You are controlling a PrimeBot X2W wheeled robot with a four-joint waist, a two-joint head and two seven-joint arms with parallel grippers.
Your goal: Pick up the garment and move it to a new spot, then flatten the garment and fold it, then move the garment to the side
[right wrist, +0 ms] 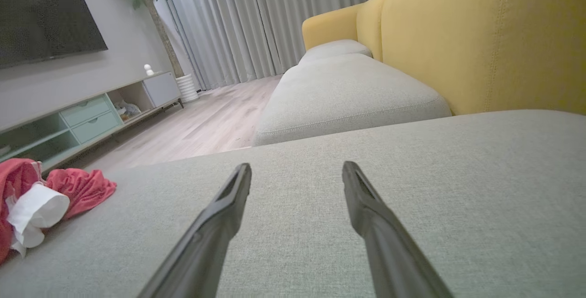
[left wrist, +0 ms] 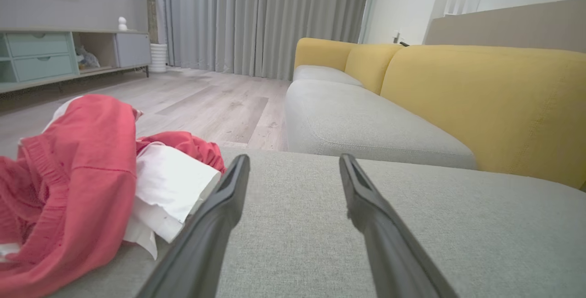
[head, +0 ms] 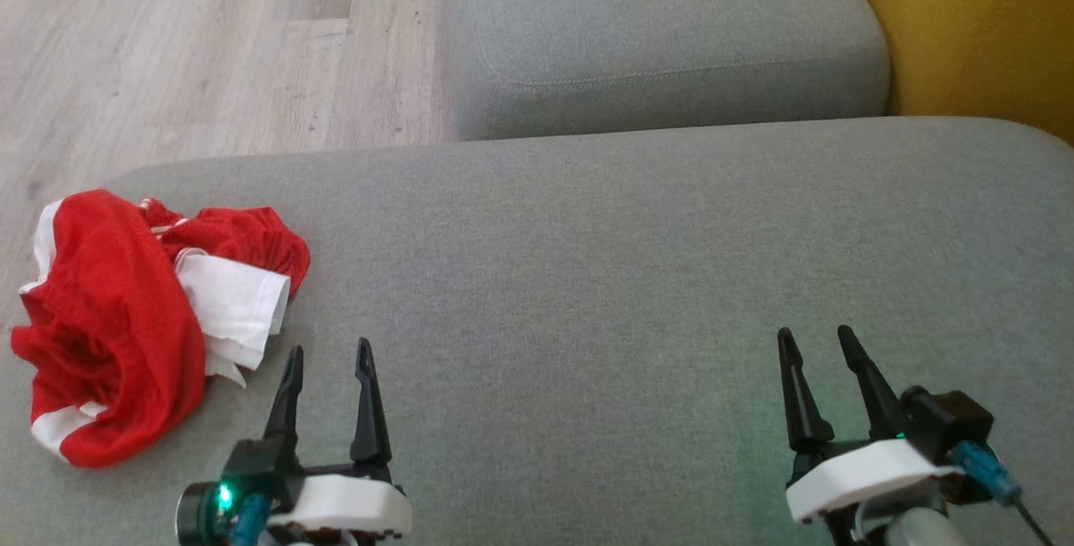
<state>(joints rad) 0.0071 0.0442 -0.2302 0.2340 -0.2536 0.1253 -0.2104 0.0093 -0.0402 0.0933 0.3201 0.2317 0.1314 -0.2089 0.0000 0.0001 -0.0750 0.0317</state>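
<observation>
The crumpled red-and-white garment [head: 109, 328] lies on the grey sofa cushion [head: 629, 261] at 9 o'clock, just beside the left gripper [head: 329, 351]. The right gripper [head: 815, 333] hovers at 4 o'clock. Both pairs of fingers are spread and hold nothing.

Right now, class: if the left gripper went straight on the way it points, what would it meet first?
Nothing close: the left gripper points along bare grey fabric sofa cushion, with the crumpled red-and-white garment off to its left. Depth beyond is unclear.
</observation>
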